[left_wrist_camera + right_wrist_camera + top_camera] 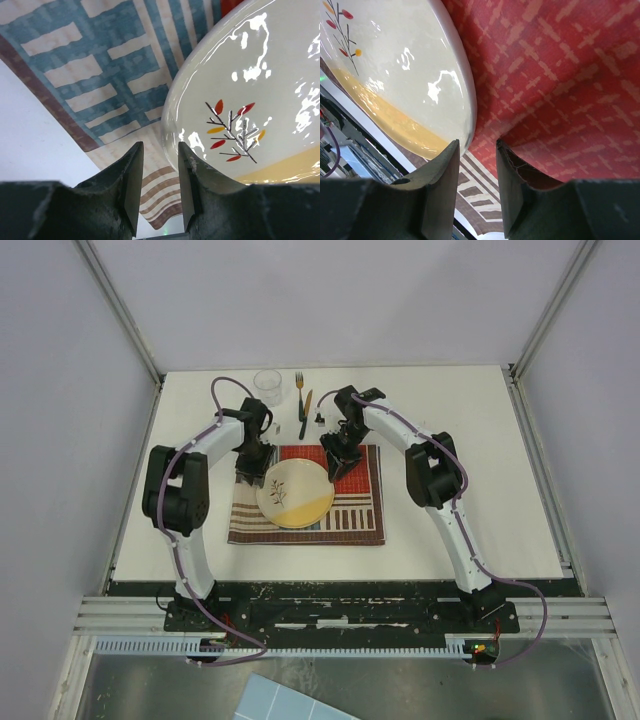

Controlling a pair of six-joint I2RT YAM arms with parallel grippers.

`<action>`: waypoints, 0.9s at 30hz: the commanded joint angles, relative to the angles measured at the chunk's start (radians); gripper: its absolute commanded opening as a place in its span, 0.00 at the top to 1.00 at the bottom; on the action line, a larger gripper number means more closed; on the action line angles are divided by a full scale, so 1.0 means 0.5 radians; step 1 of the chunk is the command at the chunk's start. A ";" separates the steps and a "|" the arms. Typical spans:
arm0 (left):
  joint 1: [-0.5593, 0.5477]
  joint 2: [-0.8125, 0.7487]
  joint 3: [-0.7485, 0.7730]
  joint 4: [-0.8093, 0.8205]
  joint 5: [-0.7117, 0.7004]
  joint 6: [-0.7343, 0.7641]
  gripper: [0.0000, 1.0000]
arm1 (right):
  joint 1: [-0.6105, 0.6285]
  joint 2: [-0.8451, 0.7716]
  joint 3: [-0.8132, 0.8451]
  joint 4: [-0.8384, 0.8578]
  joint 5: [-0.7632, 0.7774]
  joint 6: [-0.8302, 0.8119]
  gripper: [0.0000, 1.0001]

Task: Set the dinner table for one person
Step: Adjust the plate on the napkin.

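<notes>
One large white table with metal-framed edges is seen from above, enclosed on three sides by plain pale walls. Two white arms are bolted at its near edge and bent inward toward the middle.

A striped patchwork placemat in red, blue and beige is laid flat on the table between the arms. A round cream plate with a yellow band and a small twig pattern is set on the left half of the placemat. Beyond the placemat, on the bare table near the far edge, a clear glass is stood upright. A fork and a knife are laid side by side just to its right.

The left claw is held low over the far left part of the placemat, just beside the plate's rim. Its fingers are parted only narrowly, and cloth and a bit of the plate's rim are seen in the gap. The right claw is lowered over the red patch at the plate's far right rim. Its fingers are likewise set narrowly apart with nothing gripped, and the rim lies just beside one of them. Whether either claw touches the plate cannot be told.
</notes>
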 commanded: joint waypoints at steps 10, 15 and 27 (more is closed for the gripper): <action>0.012 -0.082 0.012 -0.015 0.026 0.064 0.59 | 0.000 -0.032 0.025 0.009 -0.069 0.018 0.57; 0.012 -0.027 -0.020 0.008 0.073 0.048 0.59 | 0.003 -0.020 0.043 -0.001 -0.076 0.021 0.57; 0.013 0.142 -0.018 0.087 0.155 0.015 0.60 | 0.016 0.041 0.098 -0.018 -0.106 0.029 0.57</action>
